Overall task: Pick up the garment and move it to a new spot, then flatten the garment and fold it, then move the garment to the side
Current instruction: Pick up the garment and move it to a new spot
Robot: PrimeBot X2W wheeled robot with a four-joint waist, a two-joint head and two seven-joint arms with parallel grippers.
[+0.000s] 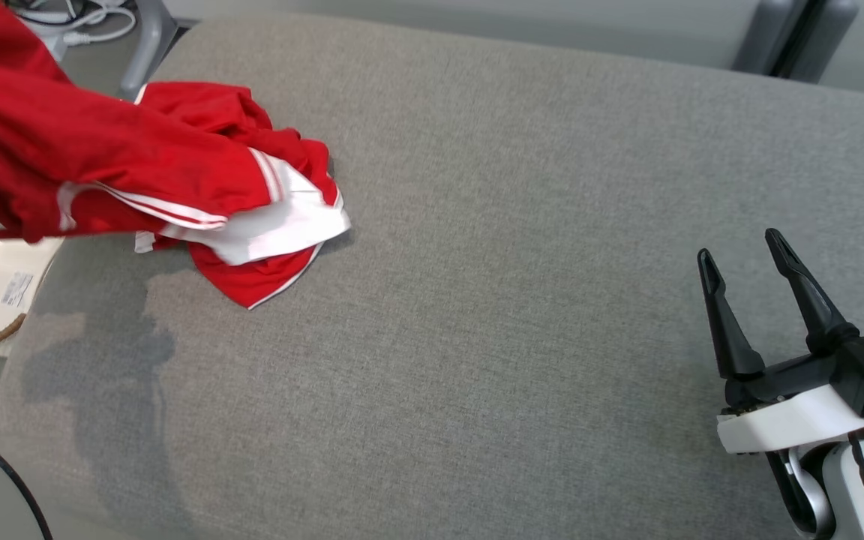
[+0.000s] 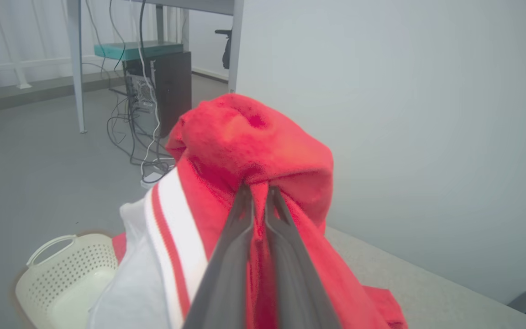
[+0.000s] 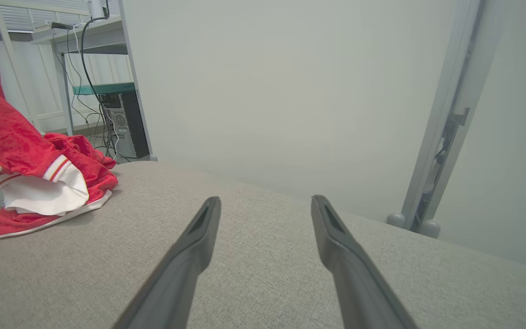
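Garment (image 1: 199, 165): red, white trim. Bunched fold pinched between pressed-together fingers of left claw (image 2: 259, 189). Rest of cloth drapes down from claw, and its far end lies on grey worktop (image 1: 514, 300) near the edge.

Judgement: grip taken on gathered fold so cloth lifts as one bundle for carry to new spot.

Left claw held above worktop edge, fingers aimed roughly level toward wall, pale basket (image 2: 66, 269) on floor below it.

Right claw (image 1: 739, 246): fingers spread wide, empty, low over worktop, well apart from garment. Likely on standby for flattening.
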